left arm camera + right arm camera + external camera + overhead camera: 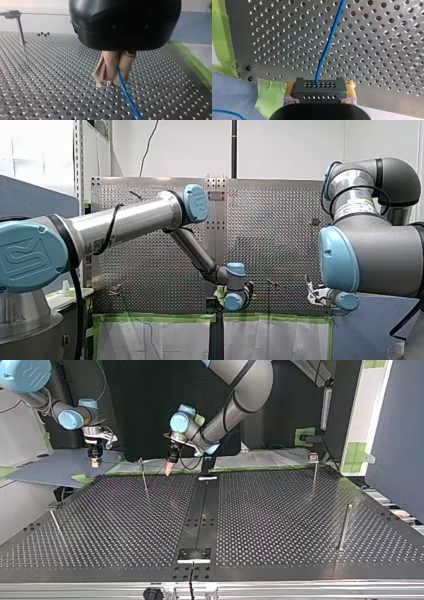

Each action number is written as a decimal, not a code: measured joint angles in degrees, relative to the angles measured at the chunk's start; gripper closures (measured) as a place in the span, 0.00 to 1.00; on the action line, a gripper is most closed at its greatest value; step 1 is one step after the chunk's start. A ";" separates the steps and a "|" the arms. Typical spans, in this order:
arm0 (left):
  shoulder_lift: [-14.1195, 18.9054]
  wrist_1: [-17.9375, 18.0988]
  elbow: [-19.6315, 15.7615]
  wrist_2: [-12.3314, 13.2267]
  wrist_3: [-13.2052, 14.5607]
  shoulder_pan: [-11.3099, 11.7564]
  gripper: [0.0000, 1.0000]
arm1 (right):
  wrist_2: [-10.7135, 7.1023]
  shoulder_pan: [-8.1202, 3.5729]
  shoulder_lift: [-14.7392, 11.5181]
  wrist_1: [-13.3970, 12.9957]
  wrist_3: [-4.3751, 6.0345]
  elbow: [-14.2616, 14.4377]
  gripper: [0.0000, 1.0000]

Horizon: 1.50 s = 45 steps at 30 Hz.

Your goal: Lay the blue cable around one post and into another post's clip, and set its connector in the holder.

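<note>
In the left wrist view my left gripper (110,82) hangs just above the perforated table (50,87), its beige pads (107,66) shut on the thin blue cable (126,91). The cable runs out from between them and away over the plate. My right gripper (319,87) has its yellow pads shut on the black connector (319,92), and the blue cable (329,40) leaves the connector across the plate. In the top view my left gripper (169,467) is at the table's far edge near the middle. My right gripper (93,462) hovers beyond the far left corner.
Thin posts stand on the table (300,525): one (144,477) beside my left gripper, one (314,472) at the far right, one (344,525) at the right, one (55,522) at the left. A small black plate (194,554) sits at the near middle edge. Green tape (223,37) lines the table's edge.
</note>
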 joint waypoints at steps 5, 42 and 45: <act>-0.01 -1.05 0.75 0.11 0.02 0.29 0.77 | 0.03 -0.01 0.00 0.11 0.15 -0.31 1.00; 4.29 -16.48 -2.59 15.35 9.44 -1.04 0.01 | -0.91 0.44 0.06 0.49 0.75 -0.42 1.00; 5.76 -16.69 -4.06 16.62 8.72 -1.25 0.01 | -0.98 0.59 0.07 0.52 0.80 -0.42 1.00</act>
